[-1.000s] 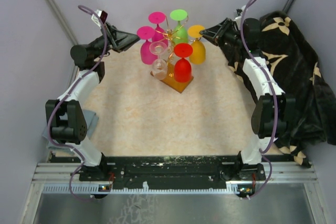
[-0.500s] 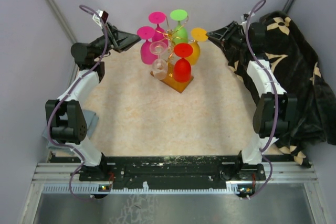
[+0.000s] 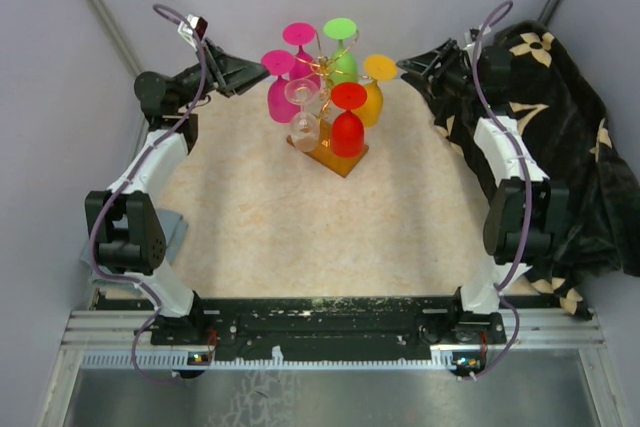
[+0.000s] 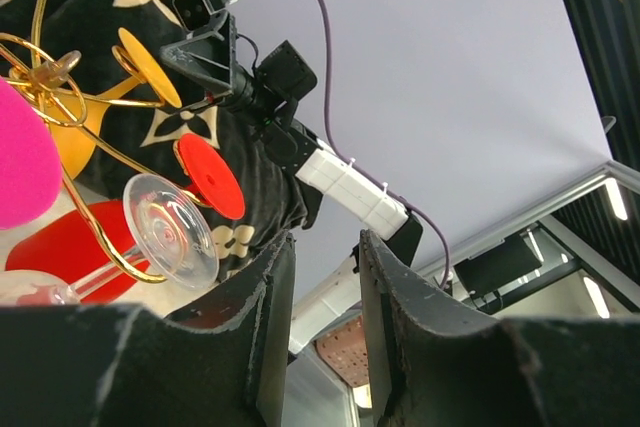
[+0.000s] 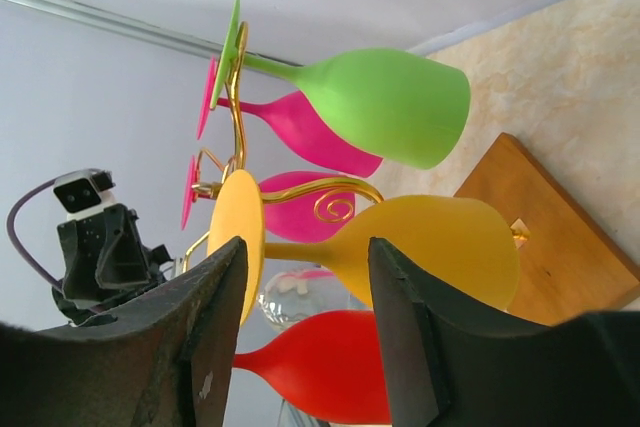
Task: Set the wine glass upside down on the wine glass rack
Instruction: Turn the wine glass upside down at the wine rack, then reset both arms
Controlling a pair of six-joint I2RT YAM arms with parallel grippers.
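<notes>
The wine glass rack [image 3: 322,72] of gold wire stands on its wooden base [image 3: 338,159] at the back middle of the table. A yellow wine glass [image 3: 372,99] hangs upside down on its right arm, foot on top. In the right wrist view the yellow glass [image 5: 440,247] lies just beyond the tips of my right gripper [image 5: 305,257], which is open and touches nothing. In the top view my right gripper [image 3: 405,67] is a little right of the glass's foot. My left gripper [image 3: 258,72] is beside a pink glass's foot, and its jaws [image 4: 325,247] are apart and hold nothing.
Two pink glasses [image 3: 282,97], a green one [image 3: 343,62], a red one [image 3: 347,129] and a clear one [image 3: 303,125] also hang on the rack. A black patterned cloth [image 3: 560,127] covers the right side. A grey cloth [image 3: 172,232] lies by the left arm.
My right gripper has opened and drawn back to the right, off the yellow glass, which stays hanging on the rack. The left gripper has opened slightly and stayed about where it was, by the pink foot.
</notes>
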